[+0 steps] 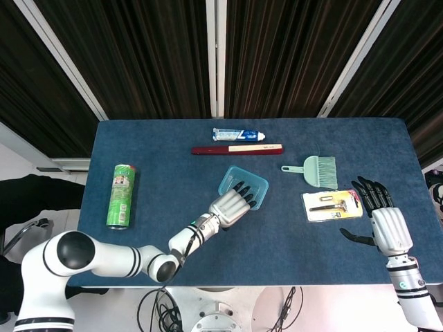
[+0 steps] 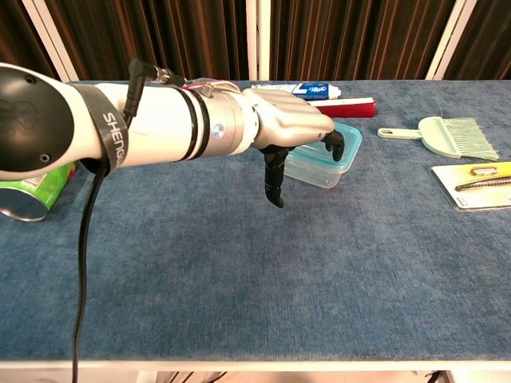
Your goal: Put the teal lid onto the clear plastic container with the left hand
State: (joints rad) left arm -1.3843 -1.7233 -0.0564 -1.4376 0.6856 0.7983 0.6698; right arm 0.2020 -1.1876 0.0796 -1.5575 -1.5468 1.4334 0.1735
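Observation:
The clear plastic container [image 1: 248, 181] [image 2: 336, 162] stands mid-table with the teal lid [image 2: 345, 142] lying on its top. My left hand [image 1: 230, 207] [image 2: 289, 129] lies palm down over the container's near left part. Its fingers [image 1: 243, 189] are spread across the lid and its fingertips [image 2: 337, 144] bend down onto the lid. The thumb [image 2: 275, 180] hangs free beside the container, holding nothing. My right hand [image 1: 383, 220] hovers open with fingers spread at the table's right front, apart from everything; the chest view does not show it.
A green can [image 1: 120, 196] [image 2: 30, 188] lies at the left. A toothpaste tube [image 1: 237, 134] [image 2: 308, 90] and a dark red strip [image 1: 237, 149] [image 2: 348, 104] lie behind the container. A small brush [image 1: 315, 170] [image 2: 449, 136] and a carded tool pack [image 1: 332, 205] [image 2: 477, 180] lie to the right.

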